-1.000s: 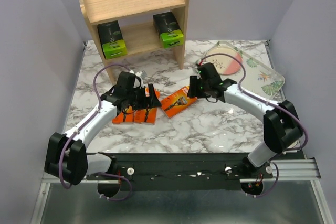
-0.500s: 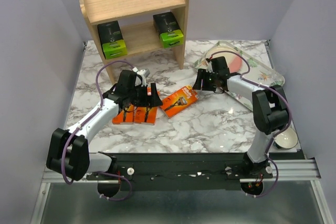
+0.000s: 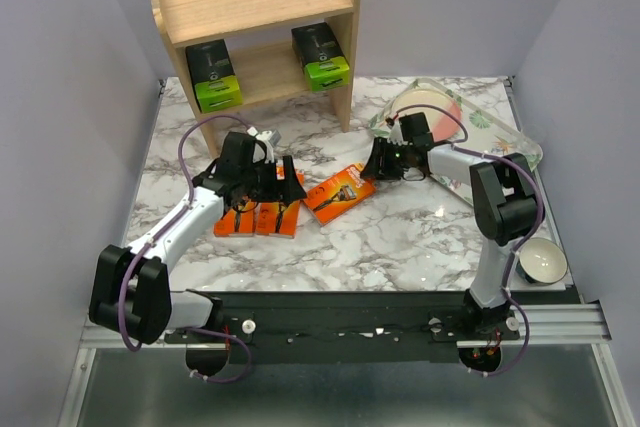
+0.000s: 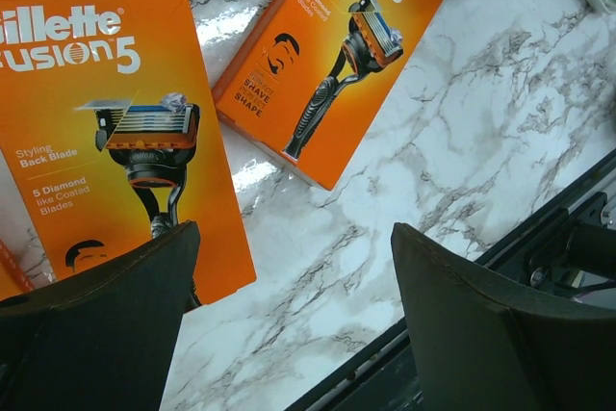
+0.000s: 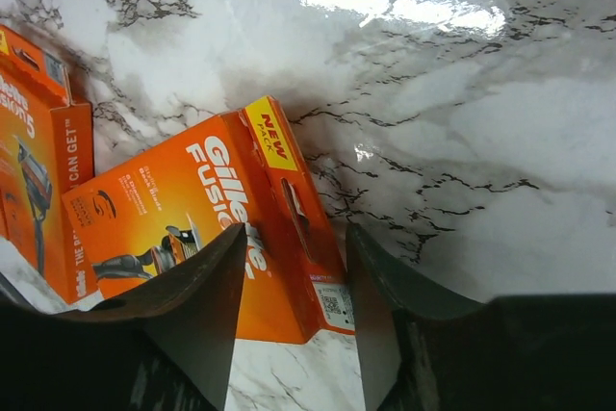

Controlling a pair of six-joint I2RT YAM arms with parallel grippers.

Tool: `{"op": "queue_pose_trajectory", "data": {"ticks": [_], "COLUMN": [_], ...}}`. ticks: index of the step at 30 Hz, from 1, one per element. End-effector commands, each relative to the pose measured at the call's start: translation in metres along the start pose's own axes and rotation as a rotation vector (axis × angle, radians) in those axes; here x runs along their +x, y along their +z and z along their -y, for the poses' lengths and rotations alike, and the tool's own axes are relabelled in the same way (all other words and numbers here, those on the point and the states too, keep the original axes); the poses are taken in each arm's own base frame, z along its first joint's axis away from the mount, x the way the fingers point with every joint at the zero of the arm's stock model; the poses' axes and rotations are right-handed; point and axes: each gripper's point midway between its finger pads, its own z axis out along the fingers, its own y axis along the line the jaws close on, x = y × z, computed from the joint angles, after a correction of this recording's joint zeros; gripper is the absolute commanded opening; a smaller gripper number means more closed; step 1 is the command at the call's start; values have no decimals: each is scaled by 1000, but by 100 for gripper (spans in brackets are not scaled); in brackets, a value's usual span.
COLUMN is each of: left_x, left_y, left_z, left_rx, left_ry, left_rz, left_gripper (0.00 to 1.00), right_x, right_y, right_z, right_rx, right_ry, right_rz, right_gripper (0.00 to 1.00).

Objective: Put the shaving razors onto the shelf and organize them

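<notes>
Marble tabletop [image 3: 400, 237], lavender walls on three sides. Wooden shelf [image 3: 255, 22] stands at upper left-centre of the top view, back against the wall. On its lower tier are a left dark pack [image 3: 213, 77] and a right dark pack [image 3: 320, 59], lime ends facing out, one at each side with a gap between. I read those two as done and the gap as room for more.

Three orange ones are not shelved yet. An orange pair [image 3: 258, 219] lies flat, side by side, at centre left. An angled orange pack [image 3: 338, 193] lies near it, at centre.

My left gripper [image 3: 283, 187] hovers over the pair, jaws spread wide, nothing held. In the left wrist view its fingers [image 4: 106, 334] frame the lower corner of a face-up pack. The wide spread suits a broad flat box, I judge.

My right gripper [image 3: 376, 169] sits low at the angled pack's right end. In the right wrist view the jaws stand part-way apart with the pack's narrow end between them. I cannot tell whether the pads actually press on the card. Going in at the end makes sense: with the pack flat on marble, only an edge offers a grip.

Floral tray [image 3: 505, 152] with pink plate [image 3: 445, 112] is at upper right and a small bowl [image 3: 541, 260] at lower right. Neither is a task item.
</notes>
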Motion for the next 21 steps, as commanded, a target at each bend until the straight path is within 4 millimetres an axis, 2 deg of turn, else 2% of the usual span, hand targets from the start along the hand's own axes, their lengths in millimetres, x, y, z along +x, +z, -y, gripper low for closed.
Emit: {"op": "queue_pose_trajectory", "data": {"ticks": [1,7,14,17,21], "left_x": [-8,-12,-16,-15,-17], "left_y": [1,5,6,7,7], "left_z": [0,3,3,0,-1], "left_rx": [7,21,20,8,2], "left_ry": [-1,-7,4,11,15], "left_rz": [13,7,3,-4,-3], "left_gripper": [90,90,90,90,91], "right_x": [-7,-6,-5,-7,-11], "right_y": [4,-5,-4,-1,2], "right_z": [-15,-26,-15,-8,-1], "right_rx": [-106,-217,-206,-179,-146], "right_ry": [29,88,96,100,84], "right_rz": [4,0,11,18,31], "right_gripper": [52,52,48,43,32]}}
